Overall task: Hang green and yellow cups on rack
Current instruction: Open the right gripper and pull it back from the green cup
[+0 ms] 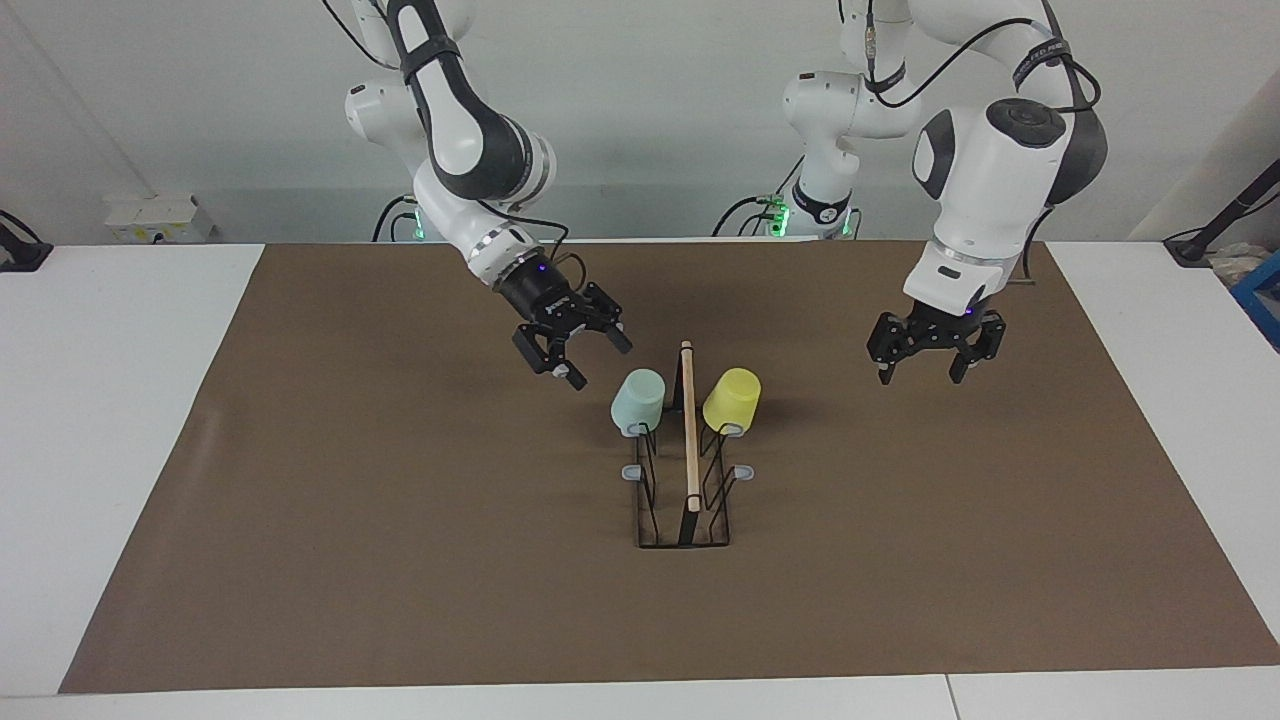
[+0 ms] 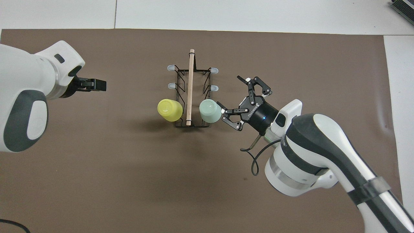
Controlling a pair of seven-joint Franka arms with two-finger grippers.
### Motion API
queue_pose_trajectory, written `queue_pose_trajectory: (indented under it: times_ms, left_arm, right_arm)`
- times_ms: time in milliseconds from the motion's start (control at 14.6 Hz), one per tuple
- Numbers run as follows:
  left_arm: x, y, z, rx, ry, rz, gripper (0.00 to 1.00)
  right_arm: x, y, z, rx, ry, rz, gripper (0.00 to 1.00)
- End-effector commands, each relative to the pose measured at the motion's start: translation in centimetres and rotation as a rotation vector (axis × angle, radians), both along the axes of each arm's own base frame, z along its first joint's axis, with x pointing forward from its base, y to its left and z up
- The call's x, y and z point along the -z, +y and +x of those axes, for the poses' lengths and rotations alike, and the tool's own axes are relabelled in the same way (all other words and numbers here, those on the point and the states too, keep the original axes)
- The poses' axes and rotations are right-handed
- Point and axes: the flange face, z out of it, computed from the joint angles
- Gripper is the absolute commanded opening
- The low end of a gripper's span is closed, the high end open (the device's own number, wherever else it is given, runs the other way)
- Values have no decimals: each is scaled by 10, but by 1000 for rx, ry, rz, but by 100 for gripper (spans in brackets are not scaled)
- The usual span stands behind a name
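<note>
The black wire rack (image 1: pixel 690 455) (image 2: pixel 190 84) with its wooden rod stands mid-table. A mint green cup (image 1: pixel 638 400) (image 2: pixel 210 111) hangs upside down on the prong nearest the robots, on the side toward the right arm. A yellow cup (image 1: pixel 732 398) (image 2: pixel 169 110) hangs the same way on the side toward the left arm. My right gripper (image 1: pixel 590 355) (image 2: pixel 241 98) is open and empty in the air, just clear of the green cup. My left gripper (image 1: pixel 925 370) (image 2: pixel 93 84) is open and empty over the mat, well away from the yellow cup.
A brown mat (image 1: pixel 400 520) covers most of the white table. Several grey-tipped prongs (image 1: pixel 632 472) farther from the robots carry nothing. A blue object (image 1: pixel 1262 300) lies at the table's edge toward the left arm's end.
</note>
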Motion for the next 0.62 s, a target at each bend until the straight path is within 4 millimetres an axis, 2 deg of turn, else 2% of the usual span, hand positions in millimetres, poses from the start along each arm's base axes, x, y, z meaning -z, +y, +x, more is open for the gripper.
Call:
queue_pose_trajectory:
  times_ms: [0,342,479,548]
  left_arm:
    - [-19,17,-1,45,39,0,100]
    - [-38,42,-3,80,92,-4,100]
    - [-45,47,-6,98,117,1,100]
    - [-50,56,-6,92,124,1,100]
  right_arm:
    - [-8,-14,14,-36,-40,-50,100]
    - [-23,-50,43,-171,-86,-100,100]
    - [-34,-69,57,-251,-38,-90,100]
    - [-38,-77,61,-293,8,-91,100]
